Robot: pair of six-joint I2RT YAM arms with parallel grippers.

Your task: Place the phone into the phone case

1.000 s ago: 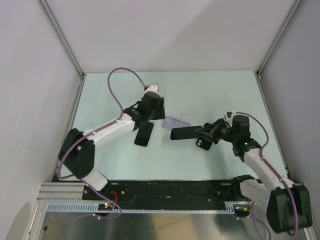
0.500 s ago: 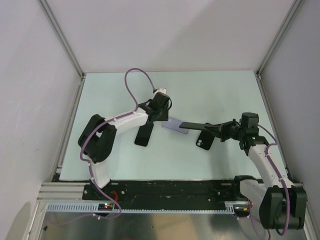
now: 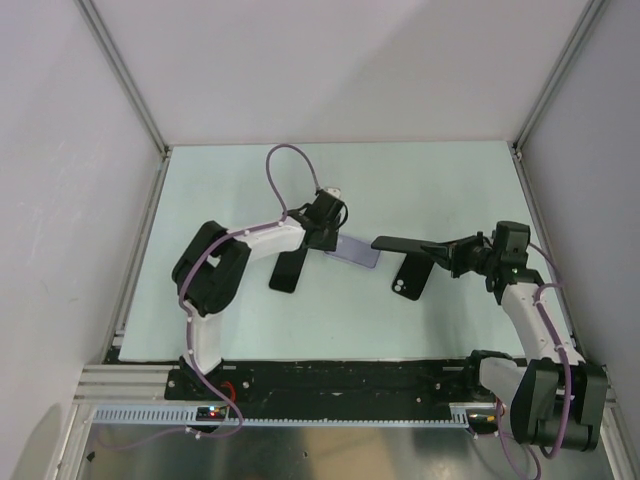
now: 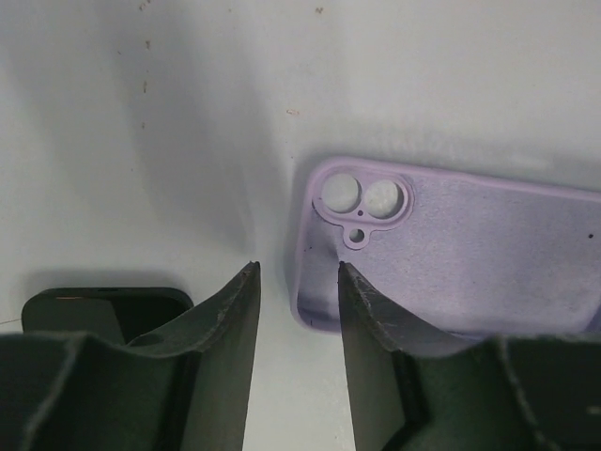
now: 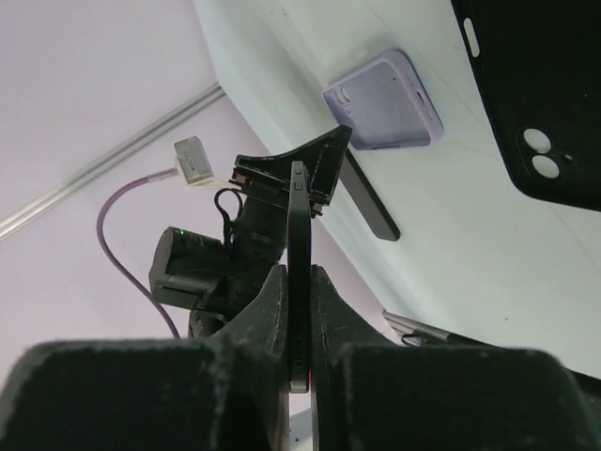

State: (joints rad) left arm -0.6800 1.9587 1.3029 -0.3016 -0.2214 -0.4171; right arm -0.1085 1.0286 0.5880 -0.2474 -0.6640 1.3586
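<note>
The pale mint counter (image 3: 440, 180) in front of me is closed in on 3 sides: a plain back wall (image 3: 340, 70), a left wall (image 3: 60, 200) and a right wall (image 3: 600, 180), all pale. A left post (image 3: 122, 75) and a right post (image 3: 565, 72) of aluminium meet the counter at its 2 far corners. A dark flat slab (image 3: 288, 268) lies left of centre, long side running away from me. Well apart, right of centre, lies a black case (image 3: 410, 276), its 2 round lens holes at the near end. Along the near edge run a black rail (image 3: 340, 378) and a slotted pale strip (image 3: 300, 413).
</note>
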